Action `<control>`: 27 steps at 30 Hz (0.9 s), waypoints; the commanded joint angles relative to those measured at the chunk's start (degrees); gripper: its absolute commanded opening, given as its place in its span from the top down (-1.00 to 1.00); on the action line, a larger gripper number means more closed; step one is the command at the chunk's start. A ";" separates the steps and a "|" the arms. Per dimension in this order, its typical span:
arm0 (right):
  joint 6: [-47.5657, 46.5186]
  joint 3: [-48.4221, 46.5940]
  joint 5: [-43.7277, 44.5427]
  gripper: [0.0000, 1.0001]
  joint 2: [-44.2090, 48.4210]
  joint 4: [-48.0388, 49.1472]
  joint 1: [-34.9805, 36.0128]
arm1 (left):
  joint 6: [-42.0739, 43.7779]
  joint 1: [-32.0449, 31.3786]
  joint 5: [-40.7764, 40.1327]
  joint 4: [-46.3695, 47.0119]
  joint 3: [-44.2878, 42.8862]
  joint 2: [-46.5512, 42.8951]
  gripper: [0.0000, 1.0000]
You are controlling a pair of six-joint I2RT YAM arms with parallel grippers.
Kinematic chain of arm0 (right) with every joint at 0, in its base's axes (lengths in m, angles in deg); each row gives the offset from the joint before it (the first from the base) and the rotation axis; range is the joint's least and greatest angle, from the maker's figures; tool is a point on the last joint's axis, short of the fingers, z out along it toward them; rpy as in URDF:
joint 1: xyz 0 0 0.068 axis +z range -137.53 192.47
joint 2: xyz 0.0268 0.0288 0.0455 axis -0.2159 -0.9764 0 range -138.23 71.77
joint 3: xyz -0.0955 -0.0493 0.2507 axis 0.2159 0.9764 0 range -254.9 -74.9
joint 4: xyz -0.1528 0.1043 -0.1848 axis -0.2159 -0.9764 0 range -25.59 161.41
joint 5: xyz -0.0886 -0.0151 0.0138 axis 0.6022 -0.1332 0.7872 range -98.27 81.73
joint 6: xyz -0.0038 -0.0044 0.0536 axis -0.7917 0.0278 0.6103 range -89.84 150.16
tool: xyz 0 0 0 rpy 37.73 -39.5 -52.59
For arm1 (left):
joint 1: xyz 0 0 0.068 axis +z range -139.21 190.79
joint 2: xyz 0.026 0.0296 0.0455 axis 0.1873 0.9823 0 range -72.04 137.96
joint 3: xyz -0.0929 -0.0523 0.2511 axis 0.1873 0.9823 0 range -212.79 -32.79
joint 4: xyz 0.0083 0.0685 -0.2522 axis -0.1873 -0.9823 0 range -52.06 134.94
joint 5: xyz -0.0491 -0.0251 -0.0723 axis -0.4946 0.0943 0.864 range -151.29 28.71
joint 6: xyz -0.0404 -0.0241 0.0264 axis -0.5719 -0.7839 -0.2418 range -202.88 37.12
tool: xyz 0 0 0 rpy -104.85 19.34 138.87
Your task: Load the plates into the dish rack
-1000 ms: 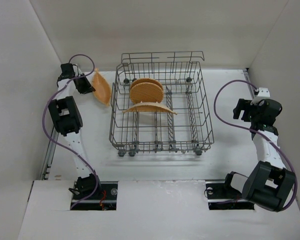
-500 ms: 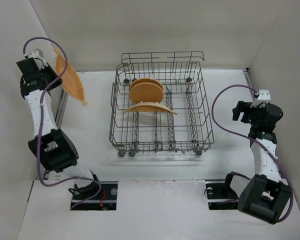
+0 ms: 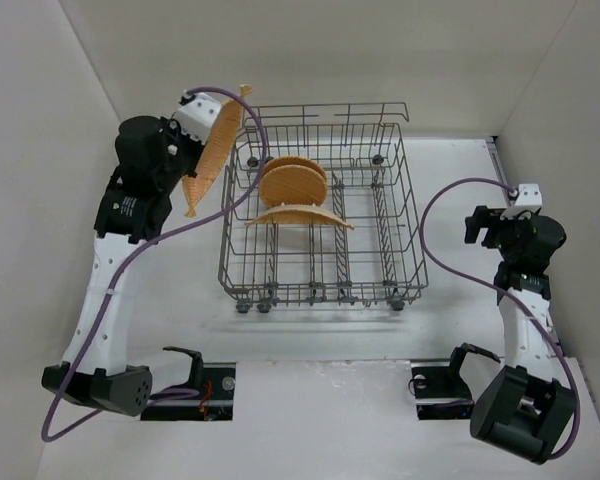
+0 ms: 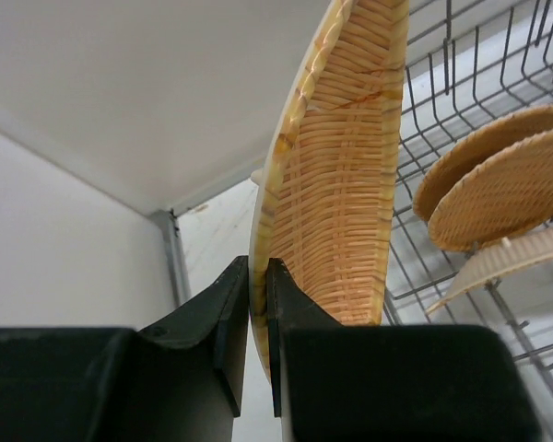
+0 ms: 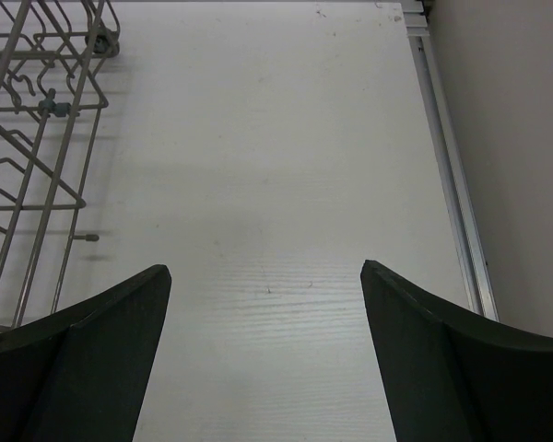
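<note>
The grey wire dish rack (image 3: 410, 235) stands mid-table. Two orange woven plates (image 3: 292, 183) stand upright in its back left rows, and a third plate (image 3: 298, 216) lies tilted across the tines in front of them. My left gripper (image 3: 202, 150) is shut on the rim of a fourth plate (image 3: 215, 150), held edge-on in the air just left of the rack's back left corner. In the left wrist view the plate (image 4: 346, 184) is pinched between the fingers (image 4: 226, 313), with the racked plates (image 4: 502, 189) to its right. My right gripper (image 5: 263, 272) is open and empty over bare table right of the rack (image 5: 37, 138).
White walls close in on the left, back and right. A metal rail (image 5: 452, 175) runs along the table's right edge. The arm bases (image 3: 190, 385) sit at the near edge.
My left arm has swung right and up, carrying the plate from the far left wall to the rack's back left corner. The right arm has barely shifted.
</note>
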 commanded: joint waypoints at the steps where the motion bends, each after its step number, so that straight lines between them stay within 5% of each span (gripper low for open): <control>1: -0.14 0.32 -1.01 -0.80 1.16 3.73 -0.05 | 12.46 -4.28 -5.50 1.66 0.27 -1.07 0.91; 8: 0.03 0.49 -0.92 -0.80 1.42 3.81 -0.05 | 31.26 -22.20 -11.12 5.43 7.90 -3.44 0.91; 16: 0.56 1.46 -0.22 -0.81 2.65 4.95 -0.05 | 40.68 -35.92 -12.97 8.34 14.50 -3.80 0.91; 27: 1.18 2.69 -0.74 -0.87 4.41 6.19 -0.49 | 42.10 -40.60 -10.96 13.26 22.32 -2.92 0.91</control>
